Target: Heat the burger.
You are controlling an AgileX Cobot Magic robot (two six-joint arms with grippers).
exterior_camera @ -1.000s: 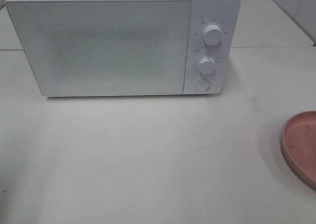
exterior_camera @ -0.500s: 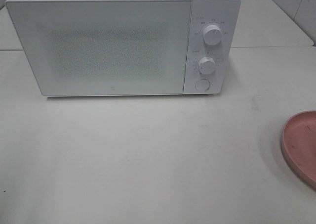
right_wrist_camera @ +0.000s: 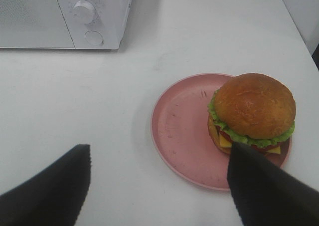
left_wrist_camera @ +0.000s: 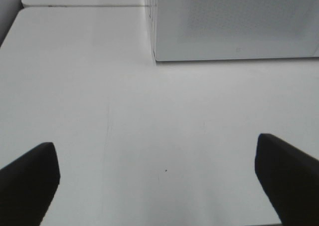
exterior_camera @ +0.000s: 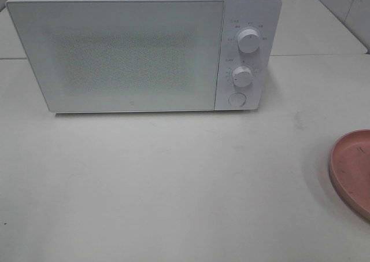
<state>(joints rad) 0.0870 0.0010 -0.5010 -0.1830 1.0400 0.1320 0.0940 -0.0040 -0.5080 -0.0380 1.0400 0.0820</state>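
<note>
In the right wrist view the burger (right_wrist_camera: 253,109), with its brown domed bun, green lettuce and yellow cheese, sits on the right side of a round pink plate (right_wrist_camera: 184,126). My right gripper (right_wrist_camera: 159,151) stands open just short of the plate, one dark finger (right_wrist_camera: 259,191) overlapping the plate's edge by the burger. The exterior high view shows only the plate's rim (exterior_camera: 352,169) at the right edge, with the burger out of frame. My left gripper (left_wrist_camera: 154,151) is wide open over bare table, holding nothing. Neither arm shows in the exterior high view.
A white microwave (exterior_camera: 115,54) stands at the back with its door shut. It has two knobs (exterior_camera: 248,42) (exterior_camera: 242,77) and a round button (exterior_camera: 236,99) on its right panel. Its front corner (left_wrist_camera: 234,21) lies beyond my left gripper. White tabletop (exterior_camera: 173,187) stretches in front of it.
</note>
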